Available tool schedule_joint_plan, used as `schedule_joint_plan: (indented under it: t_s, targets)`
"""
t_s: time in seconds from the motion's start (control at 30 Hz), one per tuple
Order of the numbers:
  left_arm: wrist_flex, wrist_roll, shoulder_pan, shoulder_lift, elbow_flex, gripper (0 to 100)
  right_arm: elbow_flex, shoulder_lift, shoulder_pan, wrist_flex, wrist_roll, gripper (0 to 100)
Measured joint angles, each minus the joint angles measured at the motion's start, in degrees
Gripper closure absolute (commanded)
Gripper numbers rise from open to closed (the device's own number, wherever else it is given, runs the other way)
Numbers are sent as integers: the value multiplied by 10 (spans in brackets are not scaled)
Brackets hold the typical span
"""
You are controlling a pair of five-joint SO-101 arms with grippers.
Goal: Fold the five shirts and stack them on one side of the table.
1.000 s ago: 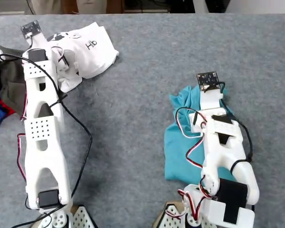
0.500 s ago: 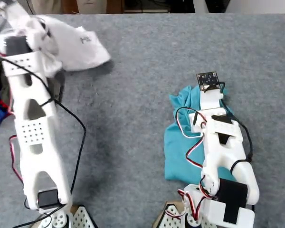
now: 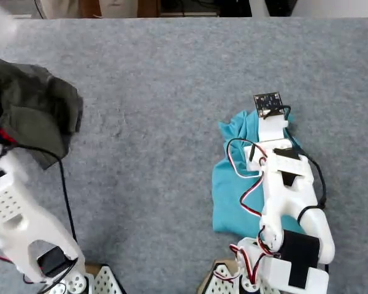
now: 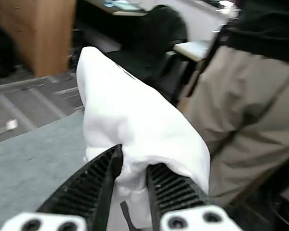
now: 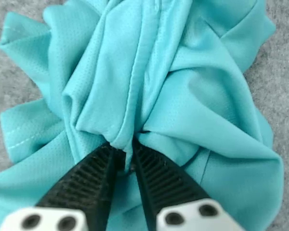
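Progress: early, by my judgement. My left gripper (image 4: 133, 161) clamps bunched white shirt (image 4: 135, 115), held aloft at table (image 3: 172, 73) edge. My right gripper (image 5: 125, 150) pinches crumpled teal shirt (image 5: 183, 96) on table. Dark shirt heap (image 3: 37, 113) far left. No folded item or stack seen; all folding left.

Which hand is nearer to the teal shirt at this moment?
Right. The right hand is clamped on a fold of the teal shirt, touching it. The left hand is apart from it, clamped on a white shirt over at the table's left side.
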Motion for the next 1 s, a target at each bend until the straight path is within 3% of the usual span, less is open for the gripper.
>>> schedule_joint_plan:
  t_s: [0.17,0.33,0.57,0.77,1.0]
  targets:
    - [100,0,-21,32,18,980,0,0,0,0,0,997]
    - [240,2,4,83,21,980,0,0,0,0,0,997]
    - [254,-14,15,138,53,977,0,0,0,0,0,997]
    - [254,-47,13,164,166,757,0,0,0,0,0,997]
    - [254,-5,-6,164,152,747,0,0,0,0,0,997]
